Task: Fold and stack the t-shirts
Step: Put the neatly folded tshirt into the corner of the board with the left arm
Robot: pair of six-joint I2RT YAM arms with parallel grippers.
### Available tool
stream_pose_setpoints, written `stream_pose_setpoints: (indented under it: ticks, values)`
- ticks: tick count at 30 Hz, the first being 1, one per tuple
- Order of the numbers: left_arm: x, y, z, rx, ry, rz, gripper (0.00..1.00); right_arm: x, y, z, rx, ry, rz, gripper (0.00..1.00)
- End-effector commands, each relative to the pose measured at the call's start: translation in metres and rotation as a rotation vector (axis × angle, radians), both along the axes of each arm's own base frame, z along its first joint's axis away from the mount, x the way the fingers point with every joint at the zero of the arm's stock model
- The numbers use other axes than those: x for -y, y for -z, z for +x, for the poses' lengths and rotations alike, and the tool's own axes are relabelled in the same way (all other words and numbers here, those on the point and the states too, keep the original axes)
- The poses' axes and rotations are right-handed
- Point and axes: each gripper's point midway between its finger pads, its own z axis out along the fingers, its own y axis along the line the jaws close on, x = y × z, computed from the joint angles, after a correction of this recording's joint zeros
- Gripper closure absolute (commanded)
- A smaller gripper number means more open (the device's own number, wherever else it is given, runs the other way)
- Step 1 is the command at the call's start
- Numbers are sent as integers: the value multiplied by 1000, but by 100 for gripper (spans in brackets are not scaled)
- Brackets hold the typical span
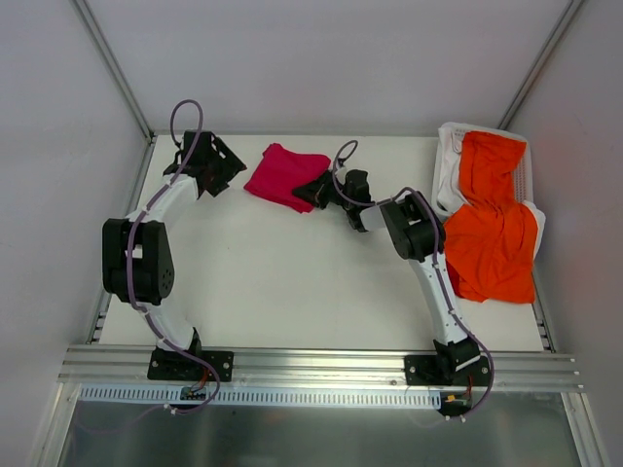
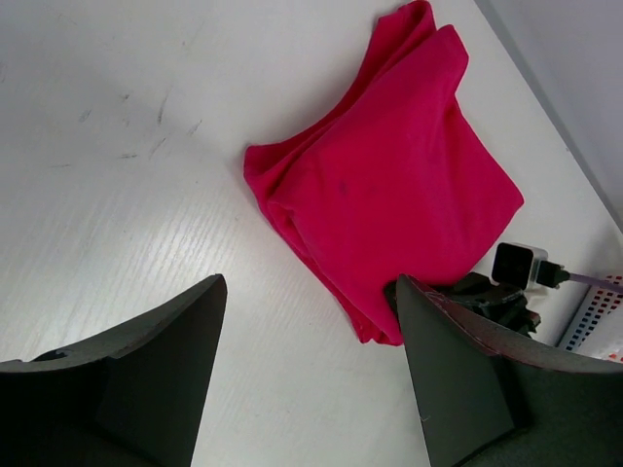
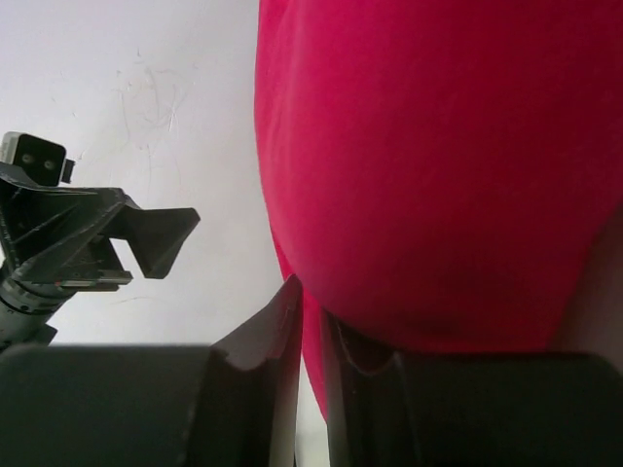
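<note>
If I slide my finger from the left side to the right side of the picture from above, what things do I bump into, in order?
left gripper → crimson t-shirt → right gripper, pinching that shirt's edge → orange t-shirt

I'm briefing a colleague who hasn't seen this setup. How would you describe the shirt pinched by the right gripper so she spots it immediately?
On the white table, look near the far edge, between the two arms. The crimson t-shirt lies there folded small, the right gripper pinching its edge; the orange t-shirt sprawls over the white basket at far right.
</note>
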Motion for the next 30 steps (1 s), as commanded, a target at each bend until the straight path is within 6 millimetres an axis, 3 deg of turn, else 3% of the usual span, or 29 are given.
stream_pose_setpoints:
  ticks: [1, 4, 8, 9, 11, 12, 15, 16, 20, 21, 23, 28, 29, 30]
  values:
    - [-5, -32, 0, 79, 5, 15, 29, -14, -13, -2, 68, -42, 49, 84]
    - [-3, -33, -1, 80, 11, 9, 29, -19, -17, -3, 73, -54, 63, 80]
    - [-2, -38, -2, 91, 19, 8, 29, -23, -57, -9, 135, -71, 102, 1]
    - [-2, -41, -2, 98, 27, 11, 29, -22, -82, -12, 168, -77, 120, 1]
    - [-1, -43, 1, 106, 44, 24, 28, -19, -108, -17, 212, -77, 131, 1]
    - [-3, -42, 6, 113, 64, 54, 28, -16, -137, -25, 252, -80, 145, 1]
    - [-9, -35, 25, 113, 106, 105, 23, -7, -176, -41, 327, -87, 154, 0]
    - [-5, -31, 27, 108, 155, 87, 23, 2, -197, -53, 354, -87, 160, 0]
    - [-10, -4, 53, 58, 211, 32, 21, 28, -226, -84, 405, -79, 156, 1]
    - [-21, 4, 55, 35, 200, 19, 21, 39, -230, -86, 412, -70, 155, 0]
    - [-18, 17, 65, 8, 228, -11, 21, 56, -239, -102, 423, -58, 157, 1]
    - [-12, 49, 57, -89, 250, -57, 23, 104, -248, -115, 458, 14, 127, 0]
    - [-10, 58, 54, -112, 251, -67, 23, 110, -241, -119, 440, 23, 118, 0]
    - [-10, 61, 53, -120, 247, -77, 23, 121, -248, -121, 455, 42, 119, 1]
